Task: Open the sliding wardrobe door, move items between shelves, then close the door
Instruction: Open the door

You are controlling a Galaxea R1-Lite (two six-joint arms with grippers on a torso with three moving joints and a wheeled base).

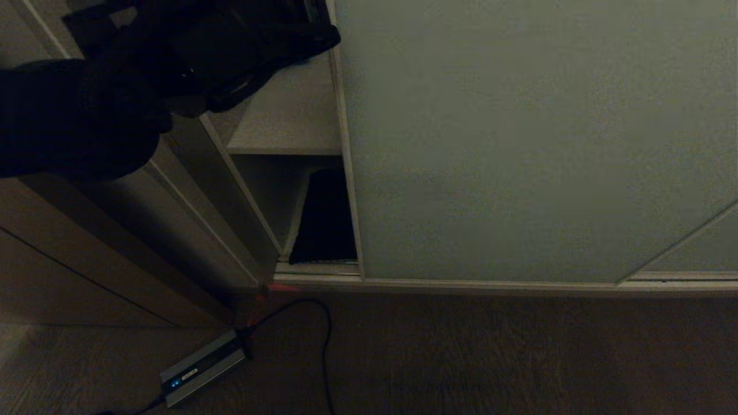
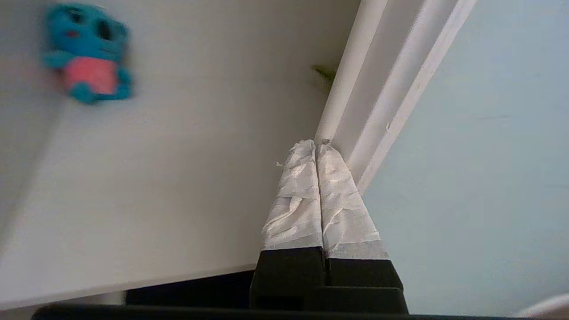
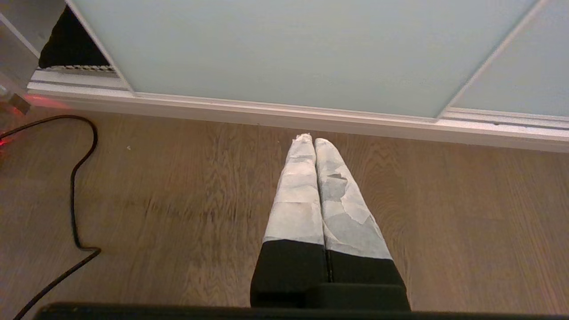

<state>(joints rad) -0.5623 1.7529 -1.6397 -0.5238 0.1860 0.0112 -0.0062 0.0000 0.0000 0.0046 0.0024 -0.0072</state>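
The sliding wardrobe door (image 1: 519, 144) is a pale grey-green panel, slid slightly aside so a narrow gap shows at its left edge. In that gap are an off-white shelf (image 1: 288, 115) and, below it, a black cushion (image 1: 326, 216) lying flat. My left gripper (image 1: 326, 40) reaches to the top of the gap. In the left wrist view it (image 2: 316, 144) is shut and empty, its taped tips against the door's slim metal frame (image 2: 373, 89), above the shelf (image 2: 178, 178). My right gripper (image 3: 310, 140) is shut and empty, well above the wood floor before the door (image 3: 289, 49).
A blue plush toy with a pink belly (image 2: 86, 53) lies on the shelf away from the gripper. A grey power brick (image 1: 202, 366) and its black cable (image 1: 323, 346) lie on the floor by the brown side panel (image 1: 115, 242). The floor track (image 3: 311, 118) runs under the door.
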